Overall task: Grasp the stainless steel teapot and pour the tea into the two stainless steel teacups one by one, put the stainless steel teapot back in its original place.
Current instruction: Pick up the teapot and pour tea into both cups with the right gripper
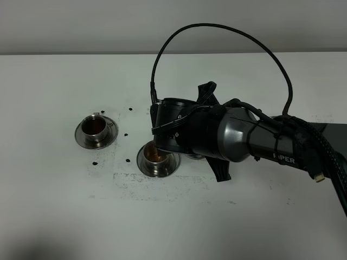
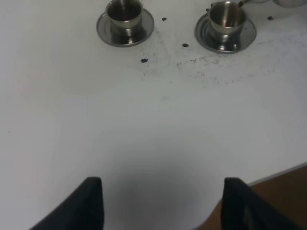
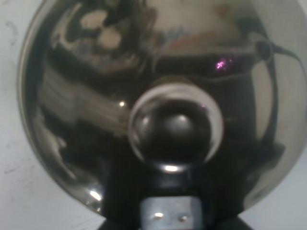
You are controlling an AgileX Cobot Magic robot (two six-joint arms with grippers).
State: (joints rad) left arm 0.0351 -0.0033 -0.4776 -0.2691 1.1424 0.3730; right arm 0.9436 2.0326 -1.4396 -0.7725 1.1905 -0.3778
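Leftmost on the white desk (image 1: 49,206) stands the far-left teacup (image 1: 94,128) on its round saucer (image 1: 81,142), dark reddish-brown tea (image 1: 94,126) showing inside it. To the right of that cup sits the second teacup (image 1: 156,158) on its own saucer, also holding some reddish tea, with small black specks (image 1: 126,134) scattered on the desk between the two. Right of and partly over the second teacup hangs the right arm (image 1: 238,135), its black wrist covering most of the stainless steel teapot (image 3: 144,110); from the high camera only a sliver of steel shows under the arm. The right wrist camera looks straight down on the pot's shiny lid and round knob (image 3: 175,127), which fill the view. The right gripper itself is hidden there, but its jaws are fully closed, apparently clamped on the teapot's handle. The left gripper (image 2: 163,203) hovers over bare desk well short of the cups, its two dark fingers (image 2: 88,203) spread wide apart and holding nothing.
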